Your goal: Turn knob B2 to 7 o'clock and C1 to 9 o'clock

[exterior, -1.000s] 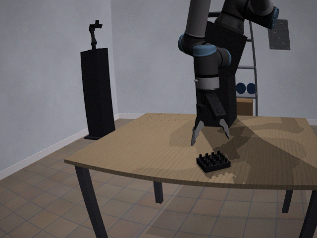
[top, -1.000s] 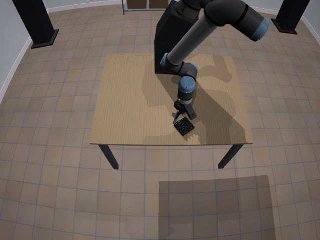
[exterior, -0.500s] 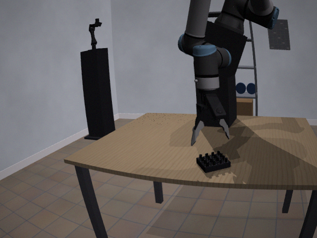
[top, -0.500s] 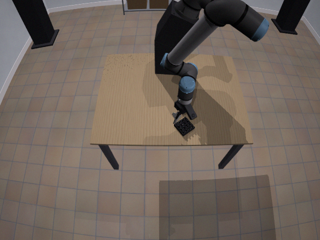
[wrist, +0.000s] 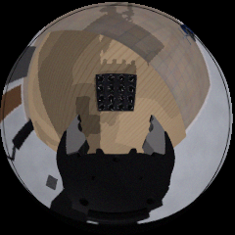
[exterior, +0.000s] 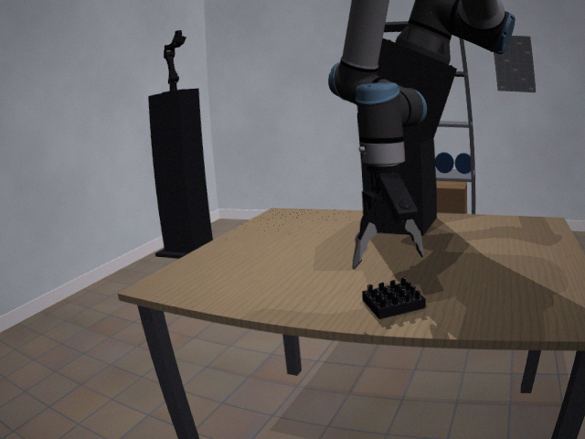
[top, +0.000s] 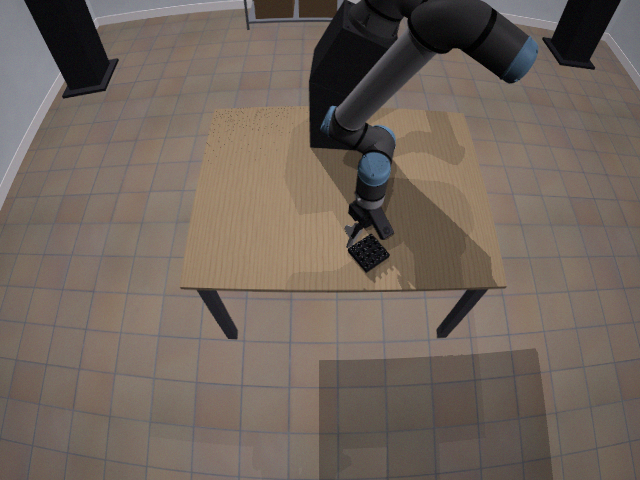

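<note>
Before narrowing the fingers point(top: 353, 235) point(exterior: 363, 245), two, wide apart, nothing between, confirm the socket side, centre over B2's stem, descend straight, spare neighbours | just beyond, on one surface point(top: 248, 206) point(exterior: 264, 269) point(wrist: 157, 108): one knob box point(top: 368, 251) point(exterior: 401, 309) point(wrist: 116, 93), apparently sixteen knobs point(top: 369, 248) point(exterior: 403, 281) point(wrist: 121, 78) | farther off: two blue discs point(exterior: 443, 162)

Top looks steeply down on the table point(top: 248, 206) point(exterior: 264, 264) point(wrist: 64, 64); exterior, nearer, faces it obliquely; wrist, nearest, looks over it; all share its top
</note>
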Available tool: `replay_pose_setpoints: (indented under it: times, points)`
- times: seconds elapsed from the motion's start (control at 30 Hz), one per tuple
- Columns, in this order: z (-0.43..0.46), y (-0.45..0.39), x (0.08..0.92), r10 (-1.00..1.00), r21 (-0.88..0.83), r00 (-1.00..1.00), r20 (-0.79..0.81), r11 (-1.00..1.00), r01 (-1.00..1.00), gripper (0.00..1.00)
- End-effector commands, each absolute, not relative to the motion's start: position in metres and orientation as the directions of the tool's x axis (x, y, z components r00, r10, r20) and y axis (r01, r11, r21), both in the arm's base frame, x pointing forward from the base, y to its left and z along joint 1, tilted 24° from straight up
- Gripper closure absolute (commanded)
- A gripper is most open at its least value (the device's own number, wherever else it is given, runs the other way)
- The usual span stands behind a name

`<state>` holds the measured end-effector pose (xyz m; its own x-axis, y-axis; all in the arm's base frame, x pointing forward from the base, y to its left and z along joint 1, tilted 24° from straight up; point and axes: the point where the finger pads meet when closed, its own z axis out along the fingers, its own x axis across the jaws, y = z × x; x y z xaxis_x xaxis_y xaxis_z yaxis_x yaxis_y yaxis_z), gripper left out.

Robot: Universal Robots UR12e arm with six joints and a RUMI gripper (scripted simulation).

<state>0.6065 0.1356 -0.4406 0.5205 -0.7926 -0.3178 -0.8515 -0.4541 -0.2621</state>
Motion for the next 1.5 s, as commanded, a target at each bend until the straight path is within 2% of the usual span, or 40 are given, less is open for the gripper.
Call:
replay_pose_setpoints:
  times: [0.0, 1.47]
  points:
    - [-0.442, 0.134, 0.600, -0.793, -0.260, 0.517, -0.321, -0.452, -0.854, 0.00]
    - [-0.454, 0.111, 0.562, -0.793, -0.262, 0.519, -0.318, -0.453, -0.852, 0.00]
